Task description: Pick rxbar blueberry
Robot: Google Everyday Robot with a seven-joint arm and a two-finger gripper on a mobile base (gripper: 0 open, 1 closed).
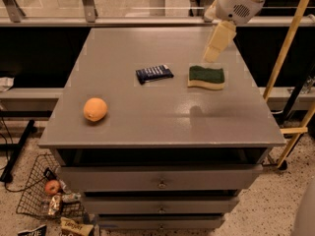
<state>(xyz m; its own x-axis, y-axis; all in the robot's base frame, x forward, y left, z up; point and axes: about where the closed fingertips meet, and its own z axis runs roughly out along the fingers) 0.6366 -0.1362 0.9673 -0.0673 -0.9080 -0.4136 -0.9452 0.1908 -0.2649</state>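
The rxbar blueberry (154, 73) is a flat dark navy bar with white lettering. It lies on the grey table top (147, 117), near the middle and slightly to the back. My gripper (212, 55) hangs in the air above the back right of the table. It is just behind and above the green-and-yellow sponge (206, 77), to the right of the bar and apart from it. It holds nothing that I can see.
An orange fruit (95, 109) sits at the front left of the table. Drawers are below the top. A wire basket (42, 193) with an apple and packets stands on the floor at the left. A yellow pole (288, 43) leans at the right.
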